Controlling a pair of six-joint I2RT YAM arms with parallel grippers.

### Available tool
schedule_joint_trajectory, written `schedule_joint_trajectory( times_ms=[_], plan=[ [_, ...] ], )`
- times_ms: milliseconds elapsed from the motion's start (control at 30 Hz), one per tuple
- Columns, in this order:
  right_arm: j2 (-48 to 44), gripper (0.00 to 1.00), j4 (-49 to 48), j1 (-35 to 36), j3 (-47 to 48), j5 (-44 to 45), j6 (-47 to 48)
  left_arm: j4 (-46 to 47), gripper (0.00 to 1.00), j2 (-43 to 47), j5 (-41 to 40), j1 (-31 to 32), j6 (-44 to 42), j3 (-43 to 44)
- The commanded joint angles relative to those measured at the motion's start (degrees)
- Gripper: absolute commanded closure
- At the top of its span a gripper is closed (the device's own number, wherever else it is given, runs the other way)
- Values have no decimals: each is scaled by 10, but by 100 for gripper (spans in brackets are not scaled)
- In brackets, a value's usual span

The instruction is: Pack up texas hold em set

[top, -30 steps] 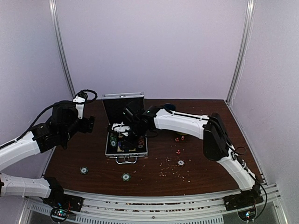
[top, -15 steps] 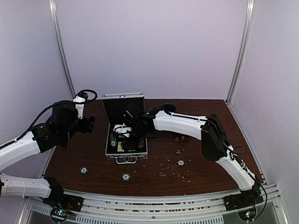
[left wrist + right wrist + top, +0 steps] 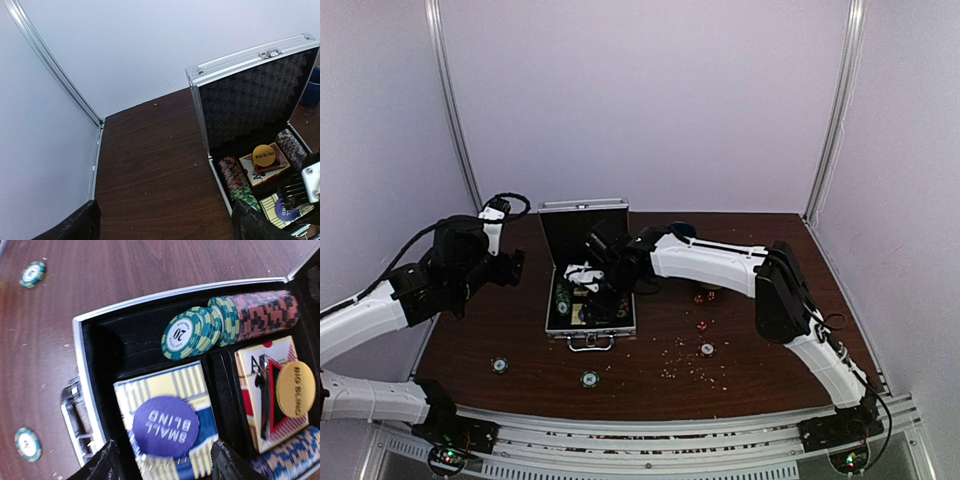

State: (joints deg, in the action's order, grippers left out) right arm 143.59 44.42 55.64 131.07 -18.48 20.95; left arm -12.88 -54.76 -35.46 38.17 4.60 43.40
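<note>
Top view: silver case (image 3: 583,232) sits mid table (image 3: 750,350), lid up at back, handle toward arms. Right gripper (image 3: 588,275) over case, left gripper (image 3: 515,265) off to left.

Left wrist: left gripper wide, holding nothing. Yellow chip (image 3: 263,155) reads "BIG BLIND".

Right wrist: right gripper spread, holding nothing. Purple chip (image 3: 165,427) reads "SMALL BLIND", flat on striped card box (image 3: 150,390). Green chip (image 3: 181,336) reads "20".
</note>
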Motion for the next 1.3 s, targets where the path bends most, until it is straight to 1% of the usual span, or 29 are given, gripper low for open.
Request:
schedule_joint_trajectory(
  times_ms=[0,67,133,167,300,400,533,633,700,767,867,1067,1267],
  plan=[
    [-148,36,6,-1,-62,-23,12,21,7,-26,36,-5,13,5],
    [-214,36,-18,-8,-133,-29,19,4,8,-49,62,-4,25,17],
    [-282,35,-65,-21,-245,-37,22,-12,12,-76,108,-3,26,33],
    [-312,35,-81,-31,-287,-47,25,-25,15,-92,129,0,27,44],
    [-426,35,-139,-89,-447,-98,34,-90,22,-148,178,24,34,80],
    [-518,34,-178,-140,-547,-131,32,-146,24,-171,222,46,37,107],
    [-604,34,-243,-224,-672,-160,20,-219,23,-212,299,89,39,136],
    [-651,33,-294,-286,-740,-184,-2,-266,26,-259,319,144,41,161],
    [-677,32,-322,-329,-771,-192,-12,-289,29,-293,326,174,43,174],
    [-695,31,-329,-363,-778,-188,-15,-301,31,-326,340,200,44,181],
    [-708,31,-332,-394,-785,-184,-10,-304,31,-360,355,228,46,183],
    [-697,30,-341,-400,-802,-180,8,-303,29,-410,368,242,51,182],
    [-684,30,-340,-400,-803,-186,16,-304,28,-440,346,242,50,177]
  ],
)
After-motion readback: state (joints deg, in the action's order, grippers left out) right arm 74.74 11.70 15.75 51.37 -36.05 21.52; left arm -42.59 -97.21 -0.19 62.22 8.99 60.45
